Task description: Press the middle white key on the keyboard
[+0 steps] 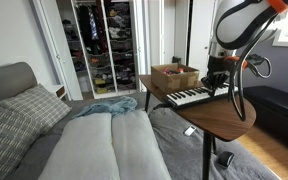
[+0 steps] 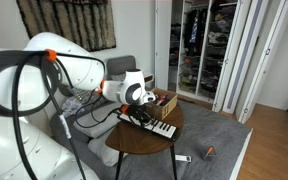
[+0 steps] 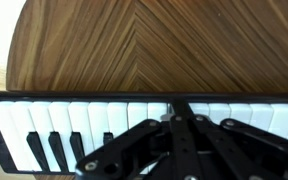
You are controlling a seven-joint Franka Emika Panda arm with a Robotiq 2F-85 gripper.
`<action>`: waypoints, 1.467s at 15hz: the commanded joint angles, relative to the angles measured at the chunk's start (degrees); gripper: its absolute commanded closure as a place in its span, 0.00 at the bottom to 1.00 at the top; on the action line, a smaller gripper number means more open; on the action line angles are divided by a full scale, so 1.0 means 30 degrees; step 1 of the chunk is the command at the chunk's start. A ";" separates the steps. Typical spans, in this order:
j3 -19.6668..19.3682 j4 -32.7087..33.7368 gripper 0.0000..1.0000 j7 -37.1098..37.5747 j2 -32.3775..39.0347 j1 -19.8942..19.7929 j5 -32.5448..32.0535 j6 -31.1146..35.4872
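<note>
Black fingers [image 3: 198,136] across the half-hidden keyboard [image 3: 74,116]

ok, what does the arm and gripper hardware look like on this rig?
The arm is glossy white with fat rounded links and an orange ring at a joint. Loose black cables loop alongside it. The gripper is black, a bar linkage with visible pivot holes in the wrist view. No readable markings.

The keyboard [image 1: 188,97] is small and slim, with a black body, a row of white keys and short black keys. It lies flat on the round wooden table [image 1: 224,120], just beside the brown box [image 1: 174,76] at its 11 o'clock. In the wrist view it runs from 9 to 3 o'clock.
</note>
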 commanded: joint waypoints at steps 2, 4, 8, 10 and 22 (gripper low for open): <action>0.0045 -0.0113 1.00 0.0056 -0.0480 -0.0145 -0.0565 0.0131; 0.0097 -0.0160 1.00 0.0145 -0.0858 -0.0188 -0.0722 0.0062; 0.0171 -0.0270 0.88 0.0294 -0.1768 -0.0270 -0.1076 -0.0027; 0.0139 -0.0286 0.67 0.0276 -0.2161 -0.0232 -0.0967 -0.0046; 0.0360 -0.0369 0.00 0.0615 -0.3430 -0.0372 -0.1026 -0.0234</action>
